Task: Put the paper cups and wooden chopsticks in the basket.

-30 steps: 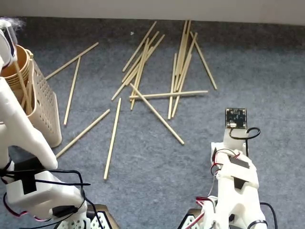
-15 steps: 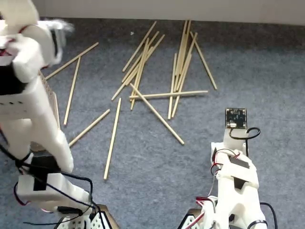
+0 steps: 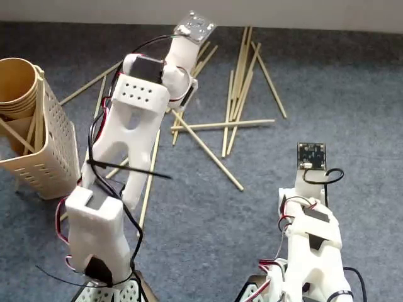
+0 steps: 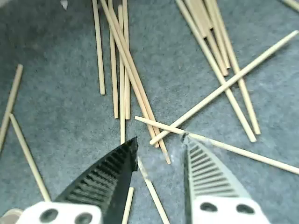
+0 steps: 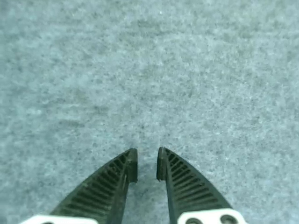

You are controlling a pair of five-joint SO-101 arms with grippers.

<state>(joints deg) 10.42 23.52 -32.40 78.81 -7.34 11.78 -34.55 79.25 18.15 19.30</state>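
Note:
Several wooden chopsticks [image 3: 242, 75] lie scattered and crossed on the grey carpet at the middle back. A perforated cream basket [image 3: 58, 148] stands at the left, holding stacked paper cups [image 3: 16, 82] and a few chopsticks. My left arm stretches out over the chopstick pile. Its gripper [image 4: 159, 140] is open well above crossed chopsticks [image 4: 140, 88], with nothing between the fingers. My right gripper [image 5: 146, 163] hangs over bare carpet near the front right, its jaws almost together and holding nothing.
The right arm's body [image 3: 312, 233] stands at the front right, and the left arm's base [image 3: 97, 251] at the front left. A few single chopsticks [image 3: 94, 119] lie between the basket and the pile. Bare carpet [image 3: 352, 113] spreads to the right.
My left arm has swung away from above the basket, out to the right and back over the chopstick pile, uncovering the basket and cups. The right arm has not moved.

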